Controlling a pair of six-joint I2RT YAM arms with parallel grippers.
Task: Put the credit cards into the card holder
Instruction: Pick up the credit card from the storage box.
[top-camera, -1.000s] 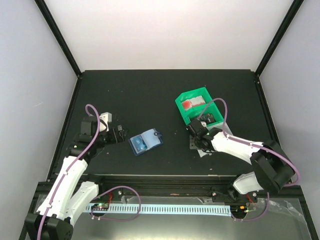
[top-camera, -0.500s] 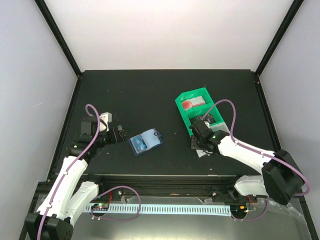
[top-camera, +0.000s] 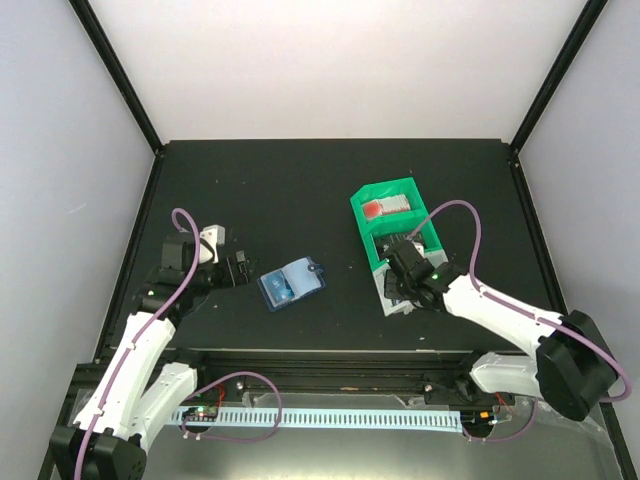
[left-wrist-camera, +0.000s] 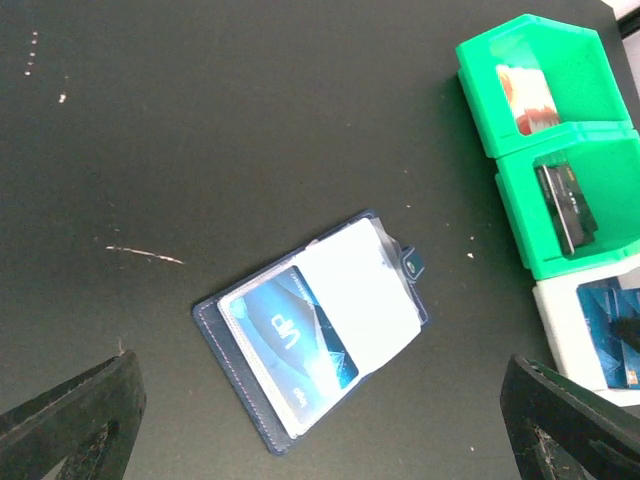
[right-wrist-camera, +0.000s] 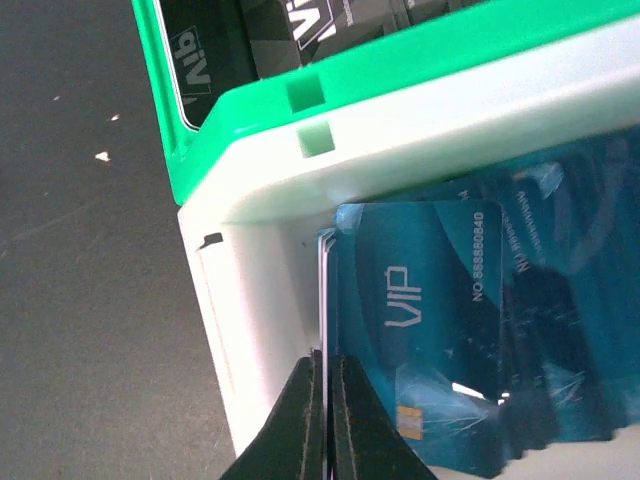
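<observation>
- R gripper (right-wrist-camera: 325, 362) is down in the white bin (right-wrist-camera: 250, 330), jaws pinched tight on the edge of a blue credit card (right-wrist-camera: 420, 320). Card's long side seems to run in line w/ the fingers.
- L gripper (top-camera: 243, 268) has its jaws wide apart, nothing in them. It hovers just beside the card holder (top-camera: 293, 284), on the holder's left.
- Key relation: holder lies open and flat mid-table, well apart from the R gripper and to its left. Pinched card has to travel left across the table. L arm is the nearer one to the holder.
- Holder's long axis runs diagonal in top view, so the card likely needs a turn to line up w/ a pocket.
- Counts: 1 holder, w/ 1 card in pocket (left-wrist-camera: 290, 335). More blue cards behind the pinched one, no. can't tell. 2 green bins (top-camera: 385, 210), 1 white bin.
</observation>
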